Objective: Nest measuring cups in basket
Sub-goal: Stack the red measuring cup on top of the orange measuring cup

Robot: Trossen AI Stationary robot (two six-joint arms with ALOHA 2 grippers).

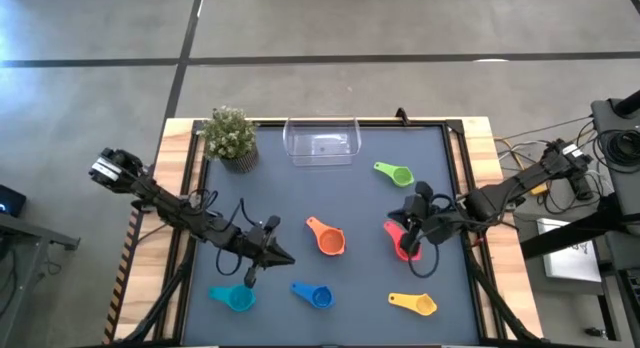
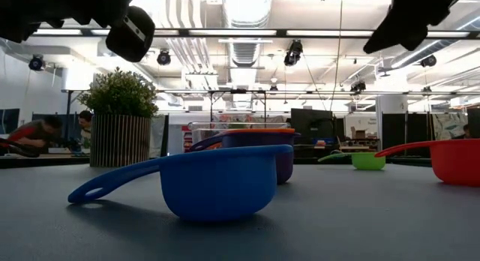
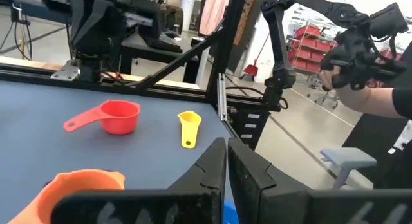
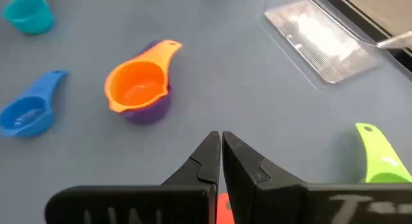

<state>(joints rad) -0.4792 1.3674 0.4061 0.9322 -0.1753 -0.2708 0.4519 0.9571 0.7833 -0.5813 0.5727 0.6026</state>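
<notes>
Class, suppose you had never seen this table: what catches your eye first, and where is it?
Bright measuring cups lie scattered on the dark table: the orange cup sits nested in a purple one at the centre. The clear basket stands empty at the far edge. Both grippers, left and right, hover with fingers shut.

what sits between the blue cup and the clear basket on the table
In the high view, the orange cup, nested in a purple one, lies roughly between the blue cup and the basket; the mat is otherwise bare along that stretch.

purple cup (image 4: 149, 109) mostly hidden under orange cup (image 4: 136, 84) | red cup (image 4: 222, 210) behind my right fingers | green cup (image 4: 380, 154) cut off
</notes>
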